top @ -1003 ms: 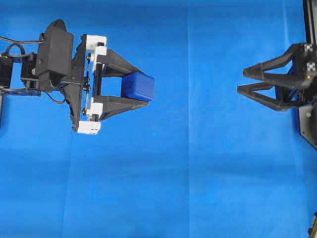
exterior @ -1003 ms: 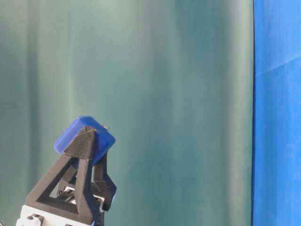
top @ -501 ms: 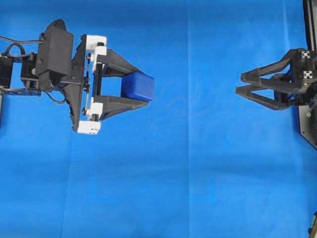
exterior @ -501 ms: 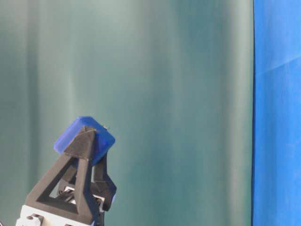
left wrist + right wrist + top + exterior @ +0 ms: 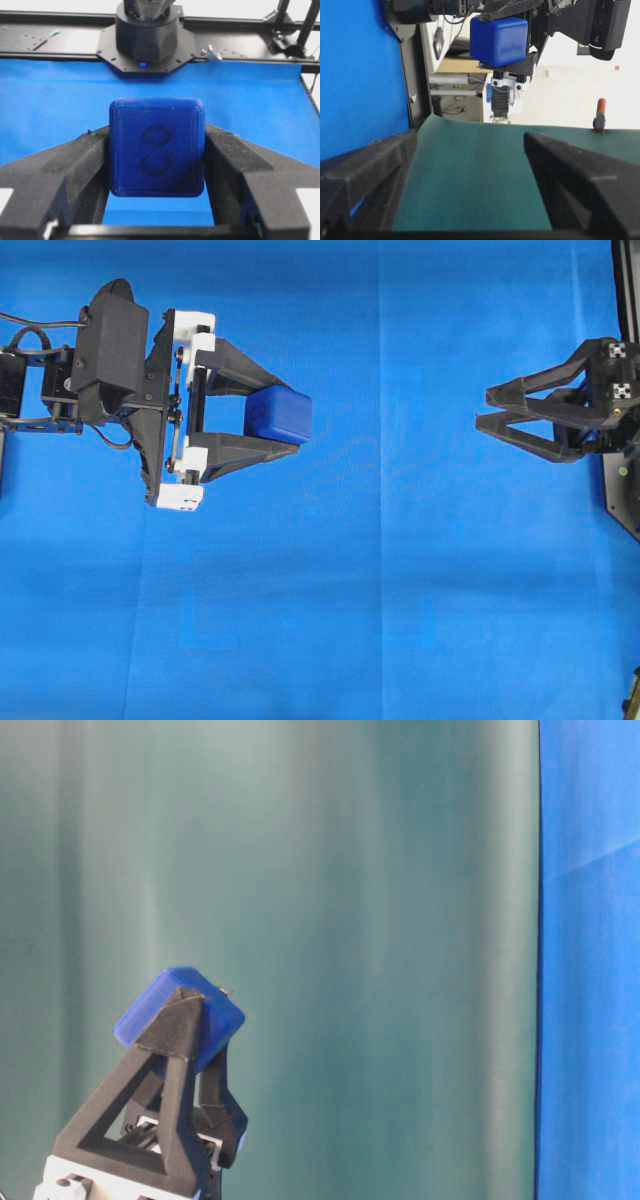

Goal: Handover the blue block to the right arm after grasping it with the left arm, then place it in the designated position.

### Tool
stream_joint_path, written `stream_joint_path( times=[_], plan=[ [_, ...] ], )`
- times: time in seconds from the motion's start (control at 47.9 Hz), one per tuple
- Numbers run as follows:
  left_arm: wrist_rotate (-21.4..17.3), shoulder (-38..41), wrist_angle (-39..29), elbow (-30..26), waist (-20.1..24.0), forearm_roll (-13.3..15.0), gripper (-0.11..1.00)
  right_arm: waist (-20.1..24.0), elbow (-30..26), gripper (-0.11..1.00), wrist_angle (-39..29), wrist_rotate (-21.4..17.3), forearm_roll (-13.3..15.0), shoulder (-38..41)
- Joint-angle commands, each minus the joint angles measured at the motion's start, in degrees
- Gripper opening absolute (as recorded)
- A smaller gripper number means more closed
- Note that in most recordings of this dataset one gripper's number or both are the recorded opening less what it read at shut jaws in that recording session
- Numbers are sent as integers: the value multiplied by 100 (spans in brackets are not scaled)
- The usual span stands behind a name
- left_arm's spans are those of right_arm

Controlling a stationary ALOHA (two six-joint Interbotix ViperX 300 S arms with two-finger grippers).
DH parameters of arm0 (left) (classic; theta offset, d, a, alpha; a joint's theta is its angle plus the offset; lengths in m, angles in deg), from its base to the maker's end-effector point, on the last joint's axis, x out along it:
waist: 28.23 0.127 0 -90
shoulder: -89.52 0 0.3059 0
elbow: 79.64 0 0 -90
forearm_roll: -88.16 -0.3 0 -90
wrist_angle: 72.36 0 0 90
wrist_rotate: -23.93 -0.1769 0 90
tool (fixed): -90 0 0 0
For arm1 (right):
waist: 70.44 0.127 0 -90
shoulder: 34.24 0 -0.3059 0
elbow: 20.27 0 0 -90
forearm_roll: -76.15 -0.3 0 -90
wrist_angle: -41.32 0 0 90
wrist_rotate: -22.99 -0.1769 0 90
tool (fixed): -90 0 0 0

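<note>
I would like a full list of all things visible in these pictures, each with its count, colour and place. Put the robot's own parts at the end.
blue block: one, dark blue, held off the cloth between the left gripper's fingers; faint embossed marks on the face seen by the left wrist camera.
cloth: one, bright blue, covering the table.
backdrop: one, dark green, behind the held block in the table-level view.
red-topped post: one, red and grey, far background of the right wrist view; too small to identify.
left gripper: one, black with white rail pieces, left of the overhead view, shut on the block.
right gripper: one, all black, right edge of the overhead view, open, empty, pointing toward the block.
</note>
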State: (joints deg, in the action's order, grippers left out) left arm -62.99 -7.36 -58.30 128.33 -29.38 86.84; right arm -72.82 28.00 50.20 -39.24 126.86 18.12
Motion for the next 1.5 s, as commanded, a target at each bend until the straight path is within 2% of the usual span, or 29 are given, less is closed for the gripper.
stream_joint_path(
  times=[0.0, 0.815, 1.17, 1.483],
  plan=[
    [0, -105, 53, -88, 9, 9, 45, 18, -132, 95, 53, -18, 0, 26],
    [9, -105, 62, -97, 0, 9, 45, 18, -220, 95, 62, -26, -26, 220],
    [9, -105, 53, -97, 9, 9, 45, 18, -870, 95, 193, -44, -141, 1081],
    [9, -97, 53, -97, 0, 9, 45, 18, -1679, 95, 387, -44, -149, 2083]
  ],
)
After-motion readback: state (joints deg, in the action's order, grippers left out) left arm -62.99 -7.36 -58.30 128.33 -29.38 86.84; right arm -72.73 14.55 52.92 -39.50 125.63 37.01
